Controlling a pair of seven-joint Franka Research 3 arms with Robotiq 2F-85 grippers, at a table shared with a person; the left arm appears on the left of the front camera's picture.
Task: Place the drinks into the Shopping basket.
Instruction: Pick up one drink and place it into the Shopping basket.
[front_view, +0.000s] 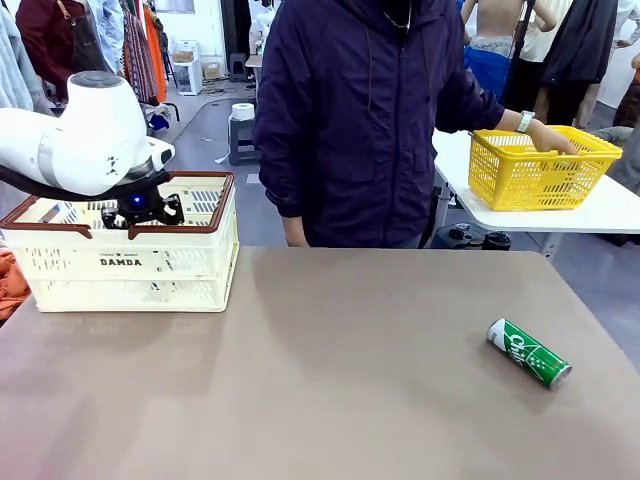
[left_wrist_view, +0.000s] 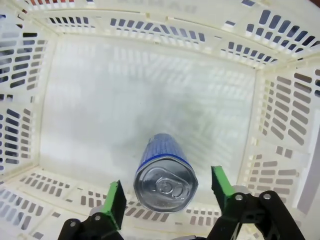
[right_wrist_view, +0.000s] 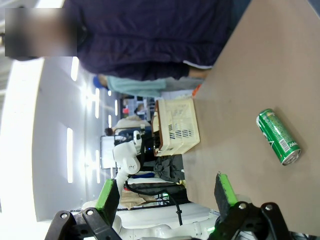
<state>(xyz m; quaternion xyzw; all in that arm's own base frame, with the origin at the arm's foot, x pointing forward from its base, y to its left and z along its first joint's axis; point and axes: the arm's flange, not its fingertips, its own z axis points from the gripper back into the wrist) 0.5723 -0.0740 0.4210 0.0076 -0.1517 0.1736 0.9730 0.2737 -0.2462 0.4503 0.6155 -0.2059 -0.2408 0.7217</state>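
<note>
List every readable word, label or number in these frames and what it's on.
"DAMDA": black print on the side of the cream crate.
Smaller line just above it: too small to read.
White lettering on the green can: too blurred to read.
Blue can inside the crate: no lettering legible.

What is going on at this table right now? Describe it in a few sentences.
The left gripper hangs at the mouth of the cream crate, fingers open, with a blue can between them and a gap on each side, so the can is not gripped. A green can lies on its side on the table, not yet in the crate. The right gripper is open and holds nothing. A person at the far side rests a hand on a yellow basket.
</note>
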